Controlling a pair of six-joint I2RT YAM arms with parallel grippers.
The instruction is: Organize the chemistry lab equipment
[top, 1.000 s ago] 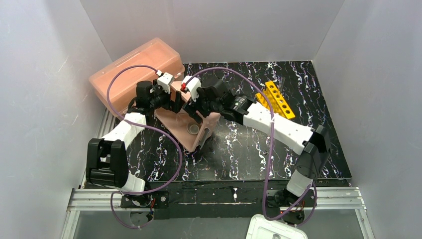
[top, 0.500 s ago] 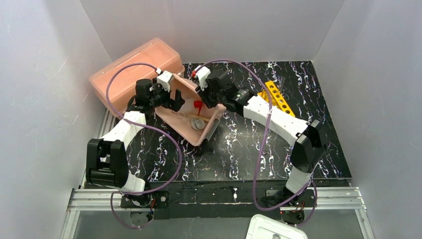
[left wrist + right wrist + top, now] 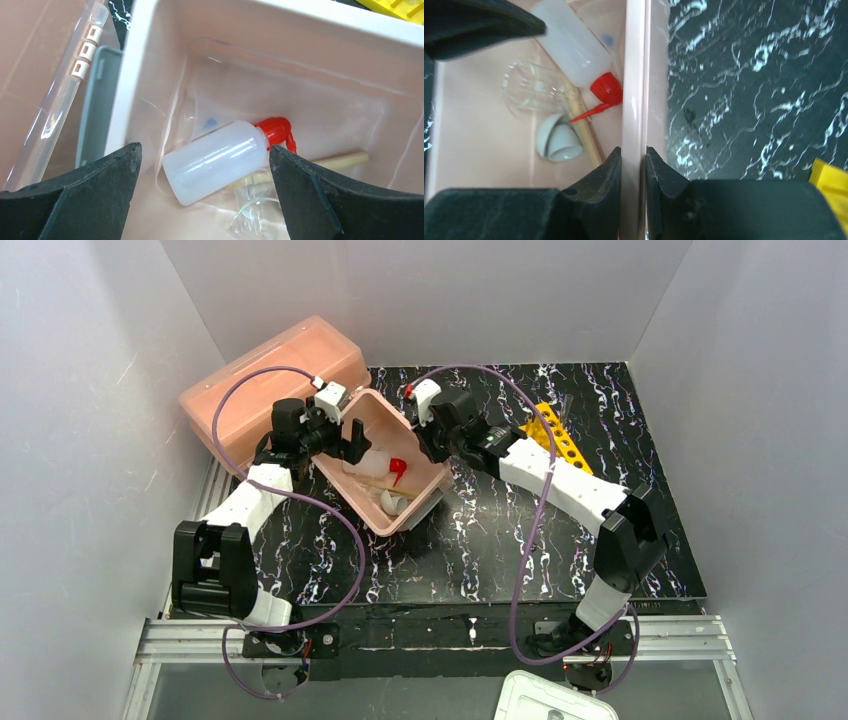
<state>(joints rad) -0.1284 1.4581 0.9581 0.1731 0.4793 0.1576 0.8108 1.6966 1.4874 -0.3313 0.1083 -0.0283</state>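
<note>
Far left, the large pink lidded box [image 3: 275, 380] sits shut, just beside the pink tub [image 3: 355, 502]. The left gripper [image 3: 350, 443] hangs over the tub's left rim, and its own camera shows the jaws spread wide with nothing gripped.

That same view looks straight down on the white squeeze bottle [image 3: 215, 161], lying on its side on the tub floor, red spout and all, with a wooden stick [image 3: 345, 160] poking out behind it.

Over to the right wrist view and there's more: a clear beaker [image 3: 531, 92] on its side and a white dish [image 3: 556, 142] tipped up, both crowded against the bottle. And there's the right gripper [image 3: 633, 160], pinched tight on the tub's right wall.

A second ago the tub was tipped steeply with that arm across its mouth. Now it lies flatter, and the contents are in plain sight from above.

Far right, the yellow holed rack [image 3: 555, 440] rests on the black marbled table [image 3: 500, 540], well apart from the tub.
</note>
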